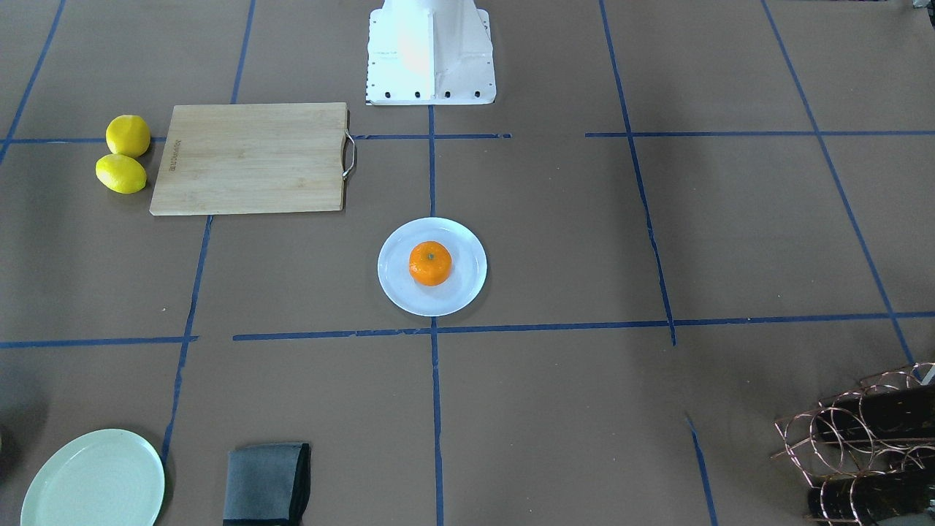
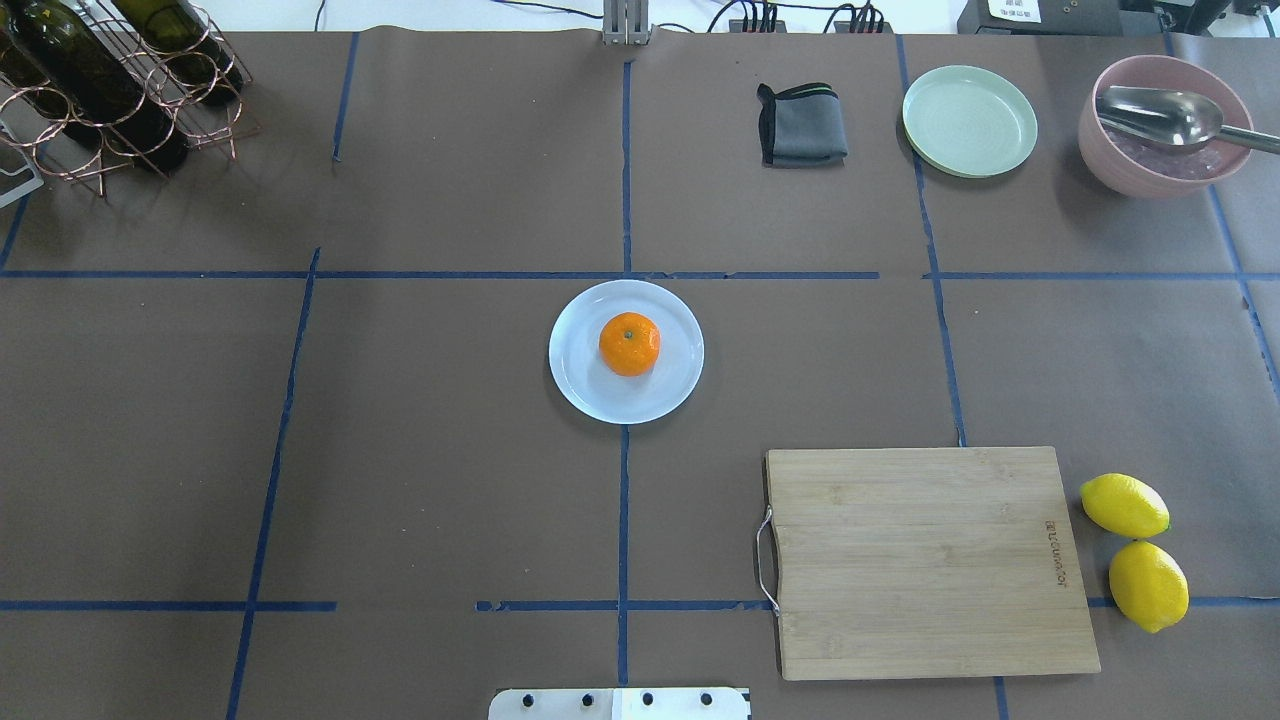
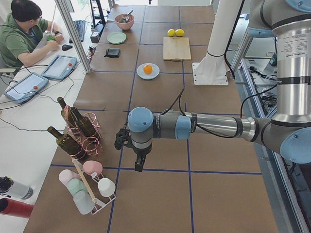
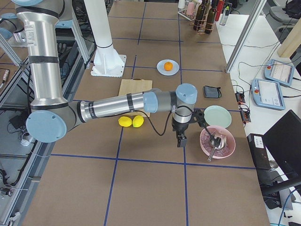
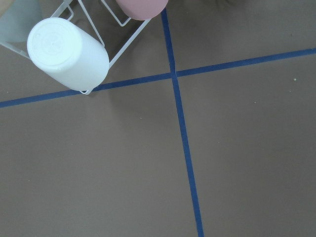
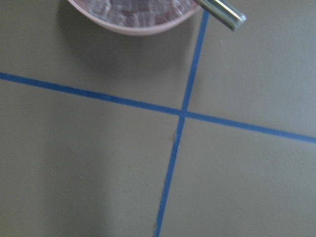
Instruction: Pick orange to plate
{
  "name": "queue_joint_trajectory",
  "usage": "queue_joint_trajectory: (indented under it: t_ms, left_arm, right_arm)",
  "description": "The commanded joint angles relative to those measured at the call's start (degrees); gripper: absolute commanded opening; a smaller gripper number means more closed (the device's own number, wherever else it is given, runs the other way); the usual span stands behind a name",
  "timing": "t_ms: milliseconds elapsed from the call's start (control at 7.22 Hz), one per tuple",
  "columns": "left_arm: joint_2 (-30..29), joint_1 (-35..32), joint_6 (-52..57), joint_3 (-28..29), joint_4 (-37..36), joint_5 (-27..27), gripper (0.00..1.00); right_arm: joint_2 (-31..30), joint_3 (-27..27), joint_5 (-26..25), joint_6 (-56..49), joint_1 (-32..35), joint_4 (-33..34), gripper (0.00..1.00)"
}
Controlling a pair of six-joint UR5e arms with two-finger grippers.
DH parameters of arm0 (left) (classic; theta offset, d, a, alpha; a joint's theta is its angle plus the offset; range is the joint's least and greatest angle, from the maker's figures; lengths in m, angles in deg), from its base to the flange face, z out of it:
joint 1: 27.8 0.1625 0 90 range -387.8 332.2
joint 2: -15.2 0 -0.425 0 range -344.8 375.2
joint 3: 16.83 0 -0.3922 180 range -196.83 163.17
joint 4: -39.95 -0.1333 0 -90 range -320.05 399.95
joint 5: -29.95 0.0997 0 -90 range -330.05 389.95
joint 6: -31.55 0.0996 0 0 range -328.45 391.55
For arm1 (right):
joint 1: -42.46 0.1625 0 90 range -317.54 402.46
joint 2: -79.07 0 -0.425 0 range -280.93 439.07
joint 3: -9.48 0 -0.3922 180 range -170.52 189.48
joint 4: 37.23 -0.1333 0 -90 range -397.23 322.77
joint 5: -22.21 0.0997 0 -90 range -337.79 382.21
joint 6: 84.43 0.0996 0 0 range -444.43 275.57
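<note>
The orange (image 2: 629, 344) rests stem-up in the middle of the small bluish-white plate (image 2: 600, 392) at the table's centre, also seen as orange (image 1: 430, 263) on plate (image 1: 462, 289). No gripper is near it. My left gripper (image 3: 139, 165) hangs far off at the table's left end, beside the cup rack, fingers pointing down. My right gripper (image 4: 180, 140) hangs at the opposite end, next to the pink bowl. Both show only in the side views, so I cannot tell whether they are open or shut. The wrist views show table paper and tape, with part of the cup rack in the left one and part of the pink bowl and spoon in the right.
A wooden cutting board (image 2: 925, 560) lies on the right with two lemons (image 2: 1135, 550) beside it. Along the far edge are a grey cloth (image 2: 802, 125), a green plate (image 2: 969, 120) and a pink bowl (image 2: 1160, 165) with a spoon. A bottle rack (image 2: 110, 90) stands far left, a cup rack (image 3: 90, 187) beyond it.
</note>
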Motion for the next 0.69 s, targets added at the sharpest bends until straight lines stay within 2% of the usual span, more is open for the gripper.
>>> queue_joint_trajectory:
  t_ms: [0, 554]
  left_arm:
    - [0.1, 0.0, 0.0, 0.1, -0.2, 0.0, 1.00]
    - [1.1, 0.0, 0.0, -0.2, -0.2, 0.0, 1.00]
  right_arm:
    - [-5.4, 0.3, -0.2, -0.1, 1.9, -0.4, 1.00]
    - [-6.8, 0.7, 0.9, 0.5, 1.9, -0.3, 1.00]
